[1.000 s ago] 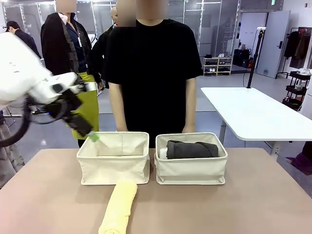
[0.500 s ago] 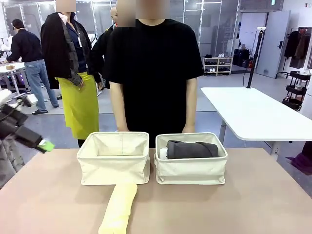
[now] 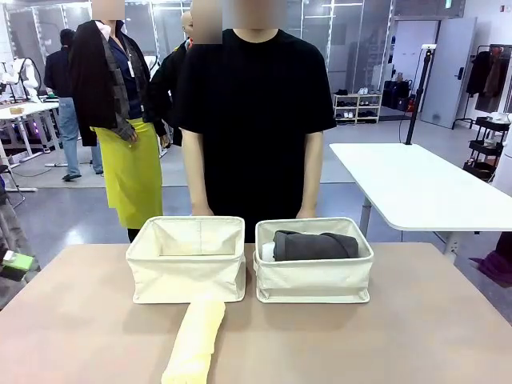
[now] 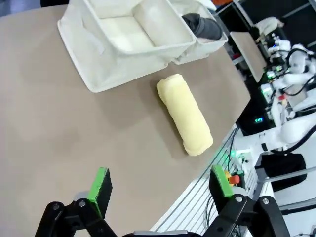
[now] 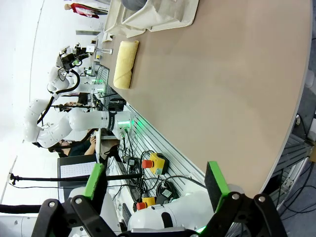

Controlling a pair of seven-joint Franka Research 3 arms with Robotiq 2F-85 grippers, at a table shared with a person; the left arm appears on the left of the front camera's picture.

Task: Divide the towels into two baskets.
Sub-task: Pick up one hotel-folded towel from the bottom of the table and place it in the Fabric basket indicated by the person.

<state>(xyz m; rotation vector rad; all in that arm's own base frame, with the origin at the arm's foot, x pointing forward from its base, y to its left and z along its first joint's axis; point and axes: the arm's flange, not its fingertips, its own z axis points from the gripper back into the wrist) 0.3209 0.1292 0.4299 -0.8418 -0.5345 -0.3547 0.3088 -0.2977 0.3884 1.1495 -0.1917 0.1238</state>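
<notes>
Two cream canvas baskets stand side by side at the table's far middle, the left basket and the right basket. A dark grey towel lies rolled in the right one, with a white towel beside it. The pale yellow towel lies on the table in front of the left basket. My left gripper hangs open and holds nothing at the table's left edge. Past the table's near edge, my right gripper is open too, with nothing in it.
A person in a black shirt stands just behind the baskets, hands low behind them. The tan table is bare to the right and left of the towel. A white table stands farther back right. Other people stand behind.
My left arm has swung away from above the left basket, leftward and down to the table's left edge. The towels and baskets have not moved.
</notes>
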